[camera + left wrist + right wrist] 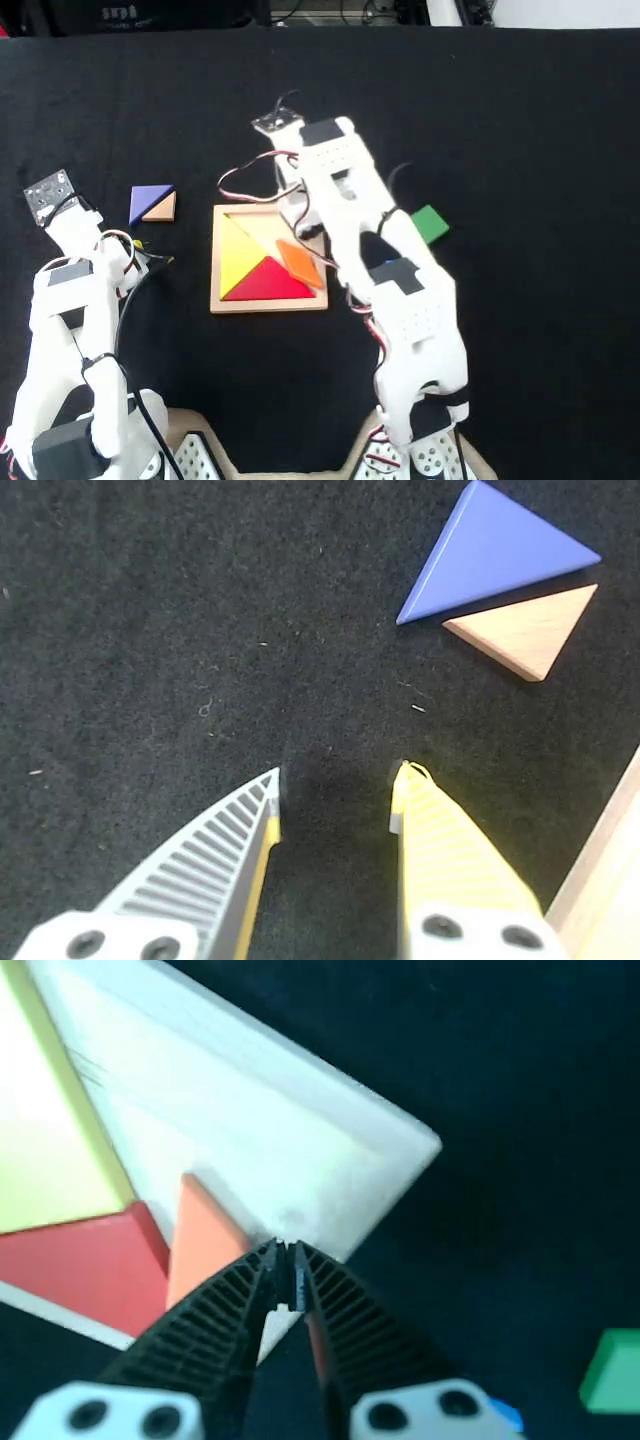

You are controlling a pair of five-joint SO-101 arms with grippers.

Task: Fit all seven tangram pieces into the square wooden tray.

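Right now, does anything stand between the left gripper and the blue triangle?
Nothing visible does. Only bare black cloth lies between the open left gripper and the nearest corner of the blue triangle. The tan triangle lies close beside the blue one.

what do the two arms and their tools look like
The left arm and right arm are white shells with black motor blocks and loose red, white and black cables. The left tool has one grey and one yellow ribbed, tapered finger; the right tool has black ribbed ones.
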